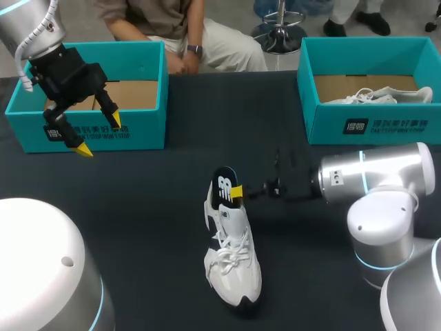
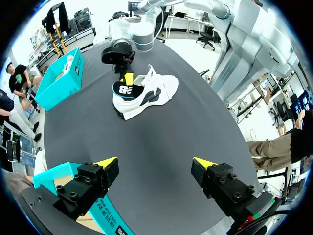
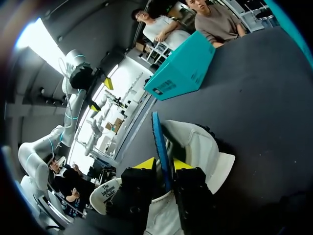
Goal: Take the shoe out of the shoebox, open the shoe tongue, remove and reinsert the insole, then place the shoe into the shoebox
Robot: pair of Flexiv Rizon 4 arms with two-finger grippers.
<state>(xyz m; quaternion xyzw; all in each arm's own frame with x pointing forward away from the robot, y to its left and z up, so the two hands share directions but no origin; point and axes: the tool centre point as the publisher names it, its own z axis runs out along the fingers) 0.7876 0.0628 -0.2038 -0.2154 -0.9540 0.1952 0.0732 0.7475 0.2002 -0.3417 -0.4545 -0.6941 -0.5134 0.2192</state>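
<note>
One white shoe (image 1: 234,269), right claw (image 3: 164,165) pinching insole (image 3: 159,142)

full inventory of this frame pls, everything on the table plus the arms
shoe: 1, white, mid-table, on its sole, toe toward the robot
insole: 1, black with a blue edge, standing up out of the shoe's heel opening
left shoebox: 1, teal, far left of the table, no shoe visible inside
right shoebox: 1, teal, far right of the table
second shoe: 1, white, lying inside the right shoebox
table: 1, black top, under everything
left gripper: 1, black with yellow tips, open, above the left shoebox's front wall, holding nothing
right gripper: 1, black with yellow tips, shut on the insole at the shoe's heel
</note>
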